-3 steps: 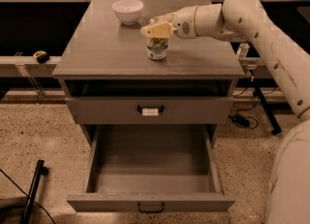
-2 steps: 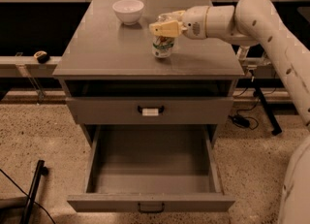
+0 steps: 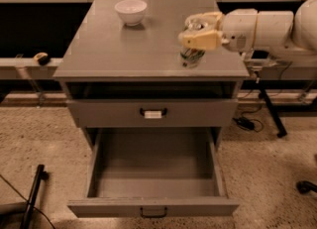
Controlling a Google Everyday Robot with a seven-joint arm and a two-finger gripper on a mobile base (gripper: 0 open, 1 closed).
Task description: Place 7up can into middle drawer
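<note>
The 7up can (image 3: 189, 57), white and silver with green marks, is over the front right part of the cabinet top (image 3: 124, 49). My gripper (image 3: 194, 28) reaches in from the right and is shut on the can's upper half, one pale finger in front and one behind. The can's bottom is at or just above the surface; I cannot tell which. The middle drawer (image 3: 153, 206) is pulled fully open below, and its deep grey inside is empty. Its front has a small dark handle.
A white bowl (image 3: 131, 11) stands at the back left of the cabinet top. A shut drawer front with a white label on its handle (image 3: 152, 114) is above the open drawer. Cables and a stand lie on the floor at the right.
My gripper has carried the can to the right and toward the front edge of the cabinet top. The open drawer and the bowl have not moved.
</note>
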